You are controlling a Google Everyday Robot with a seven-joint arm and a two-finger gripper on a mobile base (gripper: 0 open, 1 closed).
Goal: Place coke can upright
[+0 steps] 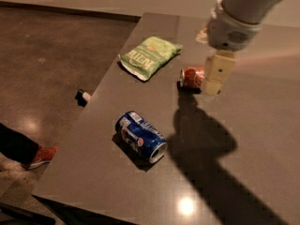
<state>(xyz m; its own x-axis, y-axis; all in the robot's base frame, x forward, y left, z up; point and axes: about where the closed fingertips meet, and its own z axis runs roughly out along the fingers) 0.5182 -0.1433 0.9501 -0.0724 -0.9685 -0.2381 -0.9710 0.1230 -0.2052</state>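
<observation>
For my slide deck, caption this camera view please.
Pincer above a coke can lying sideways on a table, chip bag and blue can nearby.

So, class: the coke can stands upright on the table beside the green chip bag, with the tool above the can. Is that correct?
Not quite. In the camera view the coke can lies on its side, not upright. The rest holds: it is on the table beside the green chip bag, with the tool above the can.
</observation>
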